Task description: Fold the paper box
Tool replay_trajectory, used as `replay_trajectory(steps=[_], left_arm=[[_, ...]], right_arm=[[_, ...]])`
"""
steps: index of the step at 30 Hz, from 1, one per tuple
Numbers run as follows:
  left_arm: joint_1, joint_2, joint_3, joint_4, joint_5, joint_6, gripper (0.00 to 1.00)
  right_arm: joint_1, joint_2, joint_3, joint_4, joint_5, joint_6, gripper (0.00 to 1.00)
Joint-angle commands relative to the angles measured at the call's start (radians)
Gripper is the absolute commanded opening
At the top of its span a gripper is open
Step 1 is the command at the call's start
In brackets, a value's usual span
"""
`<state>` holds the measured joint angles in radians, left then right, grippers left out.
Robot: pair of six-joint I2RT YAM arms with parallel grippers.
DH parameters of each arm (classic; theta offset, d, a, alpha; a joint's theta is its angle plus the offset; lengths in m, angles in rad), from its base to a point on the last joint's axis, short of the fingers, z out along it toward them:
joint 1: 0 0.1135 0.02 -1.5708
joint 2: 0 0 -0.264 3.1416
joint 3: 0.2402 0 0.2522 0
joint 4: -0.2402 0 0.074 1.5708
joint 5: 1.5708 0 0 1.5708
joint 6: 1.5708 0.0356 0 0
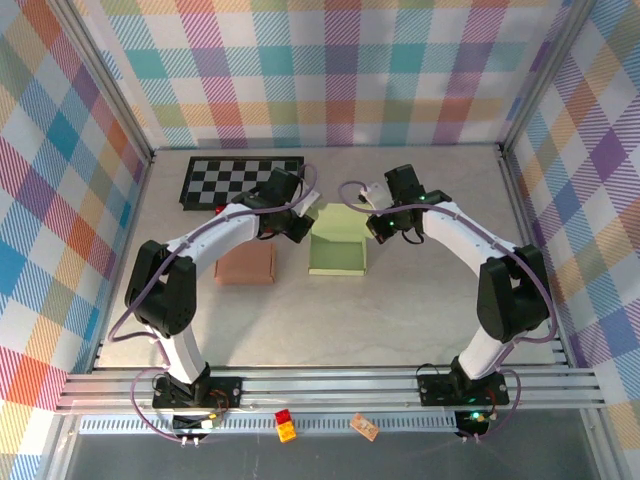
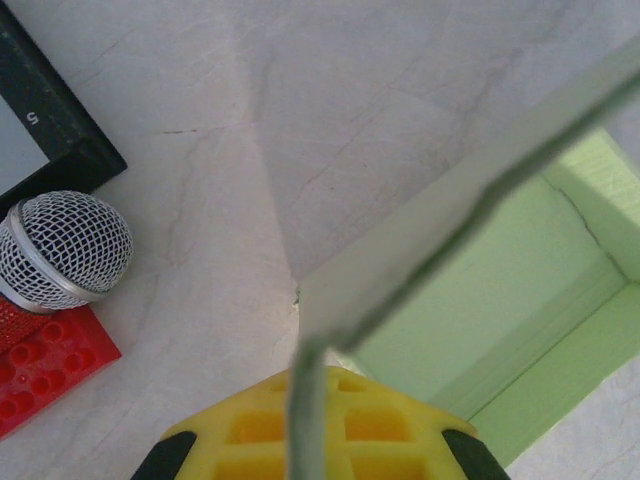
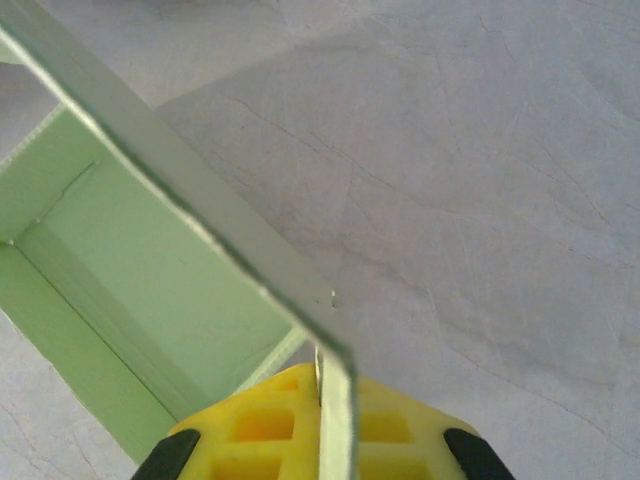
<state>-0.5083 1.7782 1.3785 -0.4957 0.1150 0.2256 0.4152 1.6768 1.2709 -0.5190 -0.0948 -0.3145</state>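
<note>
At far left a black-and-white chequerboard (image 1: pixel 240 180) lies flat on the table (image 1: pixel 400 310), with a red studded brick (image 2: pixel 40 365) and a mesh-headed microphone (image 2: pixel 70 250) just beside its near edge. A brown flat box (image 1: pixel 245 264) sits nearer the arms. The left gripper (image 1: pixel 300 226) is clamped on the left side flap of the lid of the pale green paper box (image 1: pixel 338 250), which stands open-topped mid-table. The right gripper (image 1: pixel 378 228) pinches the lid's opposite side flap
</note>
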Motion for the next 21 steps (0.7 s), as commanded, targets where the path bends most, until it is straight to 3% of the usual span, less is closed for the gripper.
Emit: replay_trajectory(steps=[1,8,21], left_arm=[[-0.008,0.022,0.046,-0.006,-0.031,-0.071,0.0],[-0.016,0.045,0.073,-0.012,-0.093,-0.17,0.0],[-0.032,0.076,0.108,0.048,-0.072,-0.383,0.0]], right_arm=[[0.015,-0.01,0.03,-0.01,0.027,0.043,0.0],[0.043,0.005,0.063,-0.033,0.087,0.164,0.0],[0.075,0.044,0.132,-0.065,0.214,0.563,0.0]])
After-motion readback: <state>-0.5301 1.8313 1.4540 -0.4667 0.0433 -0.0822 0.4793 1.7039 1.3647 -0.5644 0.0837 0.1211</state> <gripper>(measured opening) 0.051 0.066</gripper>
